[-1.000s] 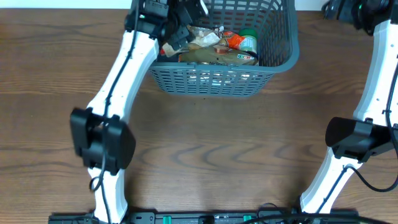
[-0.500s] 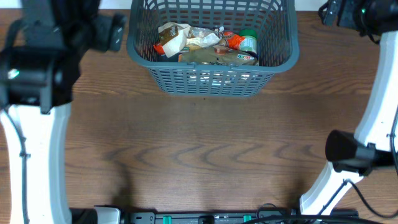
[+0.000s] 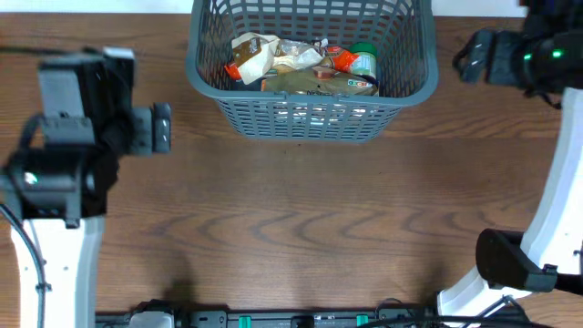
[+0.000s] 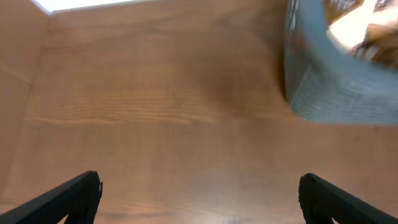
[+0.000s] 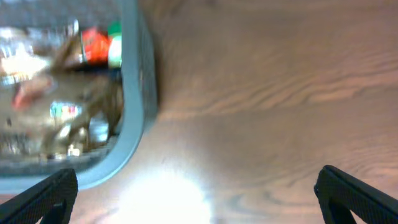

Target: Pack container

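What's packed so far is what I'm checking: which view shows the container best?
The overhead view: the container appears nearly whole and sharp, with food packets visible inside. The left wrist view catches only a blurred corner of it; the right wrist view shows one end with packets, also blurred.

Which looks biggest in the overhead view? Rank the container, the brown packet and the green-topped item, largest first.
1. container
2. brown packet, partly buried, so its full size is unsure
3. green-topped item
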Robot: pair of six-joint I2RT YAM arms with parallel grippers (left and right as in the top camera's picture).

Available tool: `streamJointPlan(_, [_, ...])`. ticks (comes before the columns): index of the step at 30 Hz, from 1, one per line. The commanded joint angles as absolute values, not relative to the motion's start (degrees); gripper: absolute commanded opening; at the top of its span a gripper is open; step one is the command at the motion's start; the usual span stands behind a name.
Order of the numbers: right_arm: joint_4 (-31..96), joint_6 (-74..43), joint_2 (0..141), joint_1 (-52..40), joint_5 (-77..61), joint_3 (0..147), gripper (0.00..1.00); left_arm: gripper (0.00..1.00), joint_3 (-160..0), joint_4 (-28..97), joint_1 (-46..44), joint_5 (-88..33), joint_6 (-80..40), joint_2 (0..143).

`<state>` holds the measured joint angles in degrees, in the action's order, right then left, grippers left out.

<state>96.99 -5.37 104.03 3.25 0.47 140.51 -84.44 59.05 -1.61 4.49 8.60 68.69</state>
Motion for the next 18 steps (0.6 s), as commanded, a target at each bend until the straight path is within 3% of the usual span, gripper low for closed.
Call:
streamJointPlan(1, [97.12, -8.34, 99.18, -0.19, 4.97, 134.02, 0.99, 0.98, -75.11, 56.18, -1.3, 4.54, 7.57, 61.43])
streamJointPlan(8, [88.73, -12.99, 84.84, -9.41, 11.18, 113.03, 0.99, 0.99, -58.57, 48.03, -2.26, 2.15, 9.8, 46.72])
streamJointPlan(18, [70.28, -18.44, 59.88, -18.02, 13.17, 74.56, 0.99, 0.98, -49.71, 47.09, -2.59, 2.02, 10.0, 30.68])
